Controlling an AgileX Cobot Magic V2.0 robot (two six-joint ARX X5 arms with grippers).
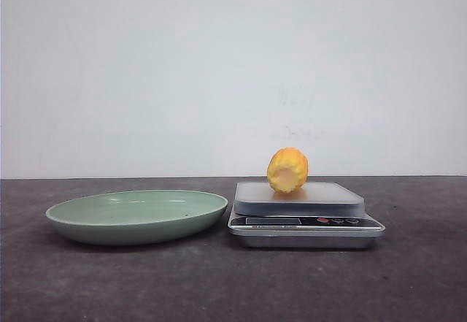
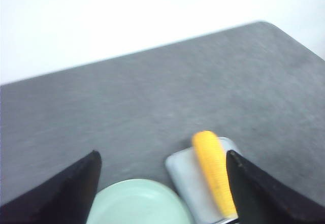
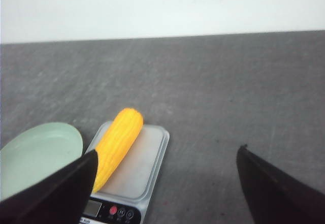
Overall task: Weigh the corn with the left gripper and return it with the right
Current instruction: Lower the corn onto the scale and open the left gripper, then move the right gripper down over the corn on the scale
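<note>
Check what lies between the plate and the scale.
Nothing: front view shows bare dark table between the green plate and the scale, corn atop.

A plain white wall (image 1: 233,66) fills the whole back of the scene, bare and evenly lit, with only a few faint scuff marks (image 1: 295,128) right of centre. It meets the far edge of a dark grey table (image 1: 233,285) in a straight horizontal line, and the tabletop has a matte, slightly speckled surface that picks up a soft, diffuse light with only weak shadows. From the left wrist view, one rounded corner of the table (image 2: 264,25) shows against the bright white behind it.
</note>
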